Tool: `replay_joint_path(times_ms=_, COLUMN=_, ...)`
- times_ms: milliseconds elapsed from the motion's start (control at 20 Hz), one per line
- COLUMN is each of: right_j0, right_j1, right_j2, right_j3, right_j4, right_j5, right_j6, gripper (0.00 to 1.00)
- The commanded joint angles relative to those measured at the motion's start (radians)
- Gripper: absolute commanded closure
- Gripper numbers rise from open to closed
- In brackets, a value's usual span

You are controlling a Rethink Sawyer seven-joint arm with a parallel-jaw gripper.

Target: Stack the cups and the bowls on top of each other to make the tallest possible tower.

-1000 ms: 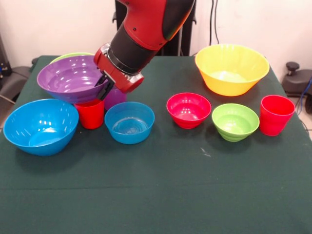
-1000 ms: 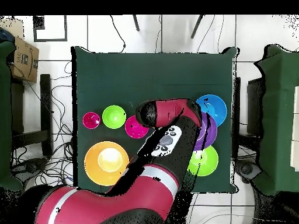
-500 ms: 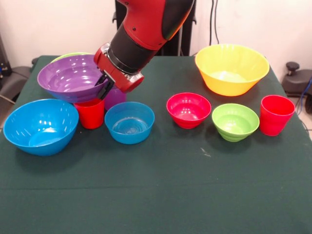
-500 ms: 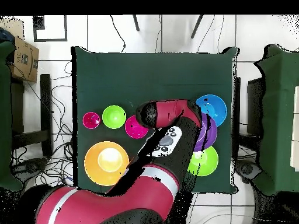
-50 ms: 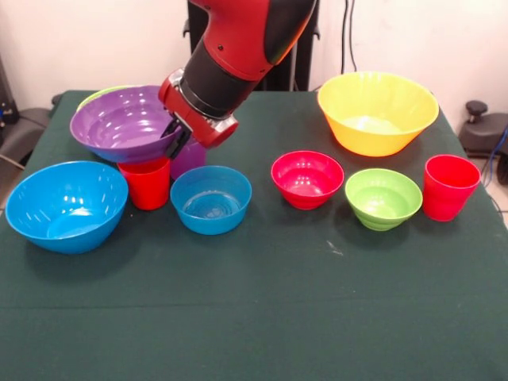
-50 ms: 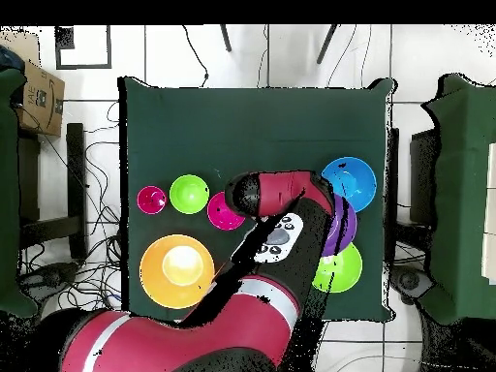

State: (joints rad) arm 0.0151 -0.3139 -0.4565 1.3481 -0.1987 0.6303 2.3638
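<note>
claw pinching the rim of the large purple bowl | bowl glossy, faintly ribbed inside, tilted, its base over the red cup | purple cup just behind the red cup | small blue bowl beside the red cup | large blue bowl on its other side, on the counter

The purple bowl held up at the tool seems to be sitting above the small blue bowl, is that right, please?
Not quite: the purple bowl at the tool sits above the red cup, not the small blue bowl, which stands beside that cup. The front view shows this.
</note>
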Motion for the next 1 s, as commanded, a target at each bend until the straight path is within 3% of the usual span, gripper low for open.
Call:
replay_joint_path(times_ms=50, right_j0=-0.018, right_j1=0.016, right_j2=0.176, right_j3=0.063, right_j4=-0.006, right_j5=0.077, right_j6=-0.073, gripper=1.0)
replay_joint_path(times_ms=400, right_j0=-0.01, right_j1=0.019, right_j2=0.173, right_j3=0.071, right_j4=-0.02, right_j5=0.039, right_j6=-0.054, gripper=1.0)
replay_joint_path(times_ms=1000, right_j0=0.0, right_j1=0.011, right_j2=0.166, right_j3=0.076, right_j4=-0.011, right_j5=0.058, right_j6=-0.026, gripper=1.0)
